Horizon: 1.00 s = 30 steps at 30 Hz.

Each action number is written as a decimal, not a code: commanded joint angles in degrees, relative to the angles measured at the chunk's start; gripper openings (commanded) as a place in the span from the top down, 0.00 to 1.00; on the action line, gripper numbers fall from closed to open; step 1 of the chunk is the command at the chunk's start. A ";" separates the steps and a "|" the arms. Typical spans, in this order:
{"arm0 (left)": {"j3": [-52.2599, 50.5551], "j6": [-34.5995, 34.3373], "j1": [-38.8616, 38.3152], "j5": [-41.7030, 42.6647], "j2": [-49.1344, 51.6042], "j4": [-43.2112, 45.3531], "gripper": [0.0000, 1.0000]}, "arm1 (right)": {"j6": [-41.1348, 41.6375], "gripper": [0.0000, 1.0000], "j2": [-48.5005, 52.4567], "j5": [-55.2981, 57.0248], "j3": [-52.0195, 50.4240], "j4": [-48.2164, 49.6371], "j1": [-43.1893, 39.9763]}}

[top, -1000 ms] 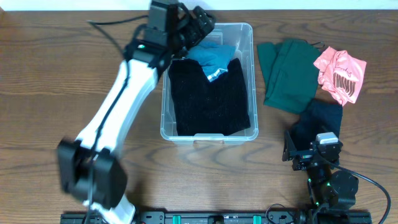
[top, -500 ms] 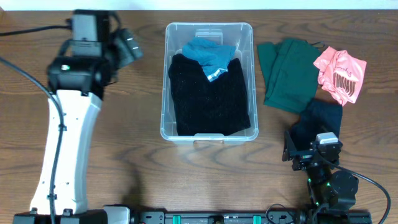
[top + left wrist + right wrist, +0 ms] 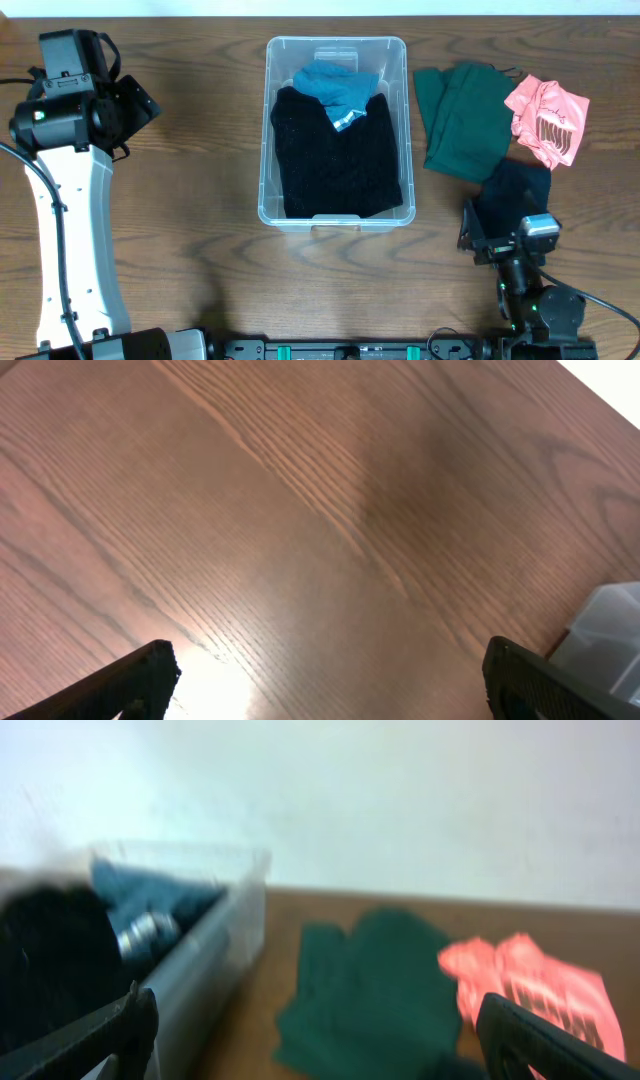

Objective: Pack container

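Observation:
The clear plastic container (image 3: 264, 130) stands at the table's middle back and holds a black garment (image 3: 338, 160) and a teal-blue one (image 3: 336, 86). It also shows in the right wrist view (image 3: 215, 945), and its corner in the left wrist view (image 3: 612, 635). My left gripper (image 3: 140, 105) is open and empty over bare wood far left of the container; in its own view (image 3: 325, 675) only table lies between the fingers. My right gripper (image 3: 480, 235) is open and empty at the near right; in its own view (image 3: 315, 1035) it faces a dark green garment (image 3: 375, 980).
Right of the container lie a dark green garment (image 3: 462, 120), a pink garment (image 3: 548, 118) and a black garment (image 3: 515, 190) by my right gripper. The pink one also shows in the right wrist view (image 3: 525, 990). A pale wall runs behind the table's back edge.
My left arm has swung from the container's back left corner out to the far left of the table, empty. The right gripper has shifted slightly.

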 commanded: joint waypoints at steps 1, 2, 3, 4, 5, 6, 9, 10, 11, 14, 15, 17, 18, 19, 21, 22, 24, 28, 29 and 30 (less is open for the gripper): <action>0.28 0.98 0.20 -0.87 -0.04 -0.11 0.02 | 3.32 0.01 1.44 -1.18 0.35 2.75 -0.35; 0.28 0.98 0.20 -0.90 -0.04 -0.11 0.02 | 3.65 0.01 2.51 -0.55 0.66 2.84 -0.42; 0.28 0.98 0.20 -0.90 -0.04 -0.11 0.02 | 5.77 0.01 4.63 0.31 1.42 2.32 -0.44; 0.28 0.98 0.20 -0.90 -0.04 -0.11 0.02 | 7.67 0.01 7.17 0.20 2.58 1.57 -0.42; 0.28 0.98 0.20 -0.90 -0.04 -0.11 0.02 | 9.38 0.01 10.14 -0.37 4.02 0.76 -0.42; 0.28 0.98 0.20 -0.90 -0.04 -0.11 0.02 | 10.25 0.01 12.59 -0.68 5.29 0.13 -0.42; 0.28 0.98 0.20 -0.90 -0.04 -0.11 0.02 | 10.60 0.01 24.83 -3.21 12.70 -2.21 -0.42; 0.28 0.98 0.20 -0.90 -0.04 -0.11 0.02 | 10.58 0.01 28.00 -3.58 14.86 -2.97 -0.42; 0.28 0.98 0.20 -0.90 -0.04 -0.11 0.02 | 10.56 0.01 34.27 -4.24 19.67 -4.94 -0.42; 0.28 0.98 0.20 -0.90 -0.04 -0.13 0.02 | 8.11 0.01 45.24 -6.36 29.51 -8.79 -0.42; 0.28 0.98 0.20 -0.90 -0.04 -0.11 0.02 | 5.09 0.01 49.53 -8.22 33.90 -10.16 -0.42; 0.28 0.98 0.20 -0.90 -0.04 -0.11 0.02 | -0.48 0.01 56.02 -11.74 41.09 -12.50 -0.42; 0.28 0.98 0.20 -0.90 -0.04 -0.11 0.02 | -2.95 0.01 59.25 -13.64 45.03 -13.94 -0.42; 0.28 0.98 0.20 -0.90 -0.04 -0.13 0.02 | -3.89 0.01 62.47 -15.06 49.00 -15.15 -0.42; 0.28 0.98 0.20 -0.90 -0.04 -0.11 0.02 | -3.17 0.01 66.36 -17.53 53.64 -17.09 -0.44; 0.28 0.98 0.20 -0.90 -0.04 -0.11 0.02 | -3.15 0.01 67.95 -18.38 55.34 -17.81 -0.48; 0.28 0.98 0.20 -0.90 -0.04 -0.11 0.02 | -3.04 0.01 70.60 -19.15 57.66 -18.49 -0.87; 0.28 0.98 0.20 -0.90 -0.04 -0.11 0.02 | 6.36 0.01 74.64 -18.60 58.80 -20.90 -5.70; 0.28 0.98 0.20 -0.87 -0.04 -0.11 0.02 | 8.15 0.01 75.49 -18.62 58.80 -22.23 -7.54; 0.28 0.98 0.20 -0.90 -0.04 -0.11 0.02 | 9.38 0.01 76.54 -18.62 58.80 -24.41 -10.19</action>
